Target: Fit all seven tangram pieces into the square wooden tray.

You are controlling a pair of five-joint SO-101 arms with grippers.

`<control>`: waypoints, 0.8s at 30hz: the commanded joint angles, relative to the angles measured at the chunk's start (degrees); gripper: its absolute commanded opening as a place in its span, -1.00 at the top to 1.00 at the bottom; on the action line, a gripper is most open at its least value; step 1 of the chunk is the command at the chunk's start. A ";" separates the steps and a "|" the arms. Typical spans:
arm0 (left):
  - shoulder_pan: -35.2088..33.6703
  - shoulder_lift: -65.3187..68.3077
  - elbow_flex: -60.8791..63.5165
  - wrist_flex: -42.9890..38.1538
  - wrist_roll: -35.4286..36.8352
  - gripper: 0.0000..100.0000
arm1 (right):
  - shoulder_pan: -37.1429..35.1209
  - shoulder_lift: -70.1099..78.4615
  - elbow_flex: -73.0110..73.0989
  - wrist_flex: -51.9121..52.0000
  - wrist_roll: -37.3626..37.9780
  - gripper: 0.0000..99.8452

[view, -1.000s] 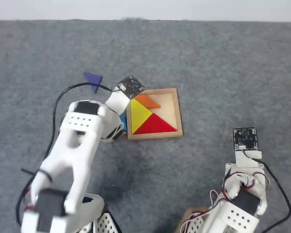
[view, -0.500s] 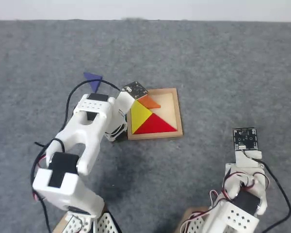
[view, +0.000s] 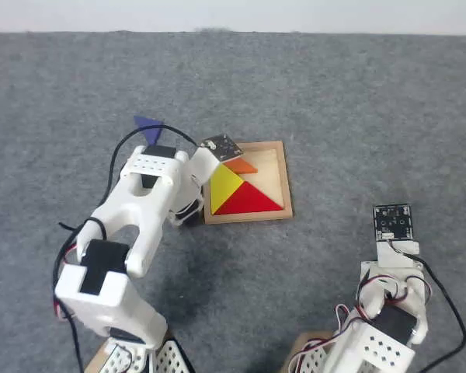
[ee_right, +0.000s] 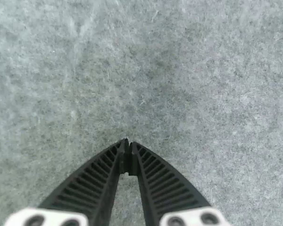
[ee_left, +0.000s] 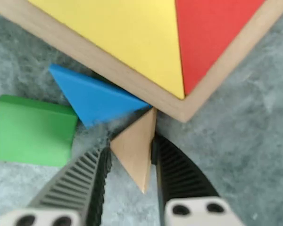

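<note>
Now the left arm (view: 144, 202) has swung in and stretched forward over the last second, its wrist sliding a bit further over the tray's (view: 248, 217) near-left corner; the right arm hasn't moved. The left gripper (ee_left: 131, 146) sits low at that corner, jaws clamped on both sides of the tan triangle (ee_left: 134, 153), whose tip touches the tray's outer corner. My read is that this piece is grabbed and goes in next, not placed yet. The right gripper (ee_right: 128, 146) is closed on nothing, over bare carpet (ee_right: 203, 70). Count is seven pieces. Three are in the tray: yellow triangle (view: 223, 183), red triangle (view: 248, 200), orange piece (view: 237, 164). Four are outside: the tan triangle, the blue triangle (ee_left: 96, 96) against the tray rim, the green square (ee_left: 33, 129) just beside it, and the navy triangle (view: 148, 127) apart on the carpet. There is one tray and two arms. Roughly half the tray is bare wood.
</note>
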 commanded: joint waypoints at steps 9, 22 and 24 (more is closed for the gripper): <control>0.53 -13.98 -6.99 14.86 -0.44 0.97 | -0.57 -0.75 0.97 0.40 0.62 0.98; 13.10 -17.49 -10.33 7.03 12.31 0.97 | -0.57 -0.75 0.97 0.31 0.44 0.98; 16.70 -15.47 -11.38 3.60 15.47 0.97 | -0.57 -0.75 0.97 0.31 0.44 0.98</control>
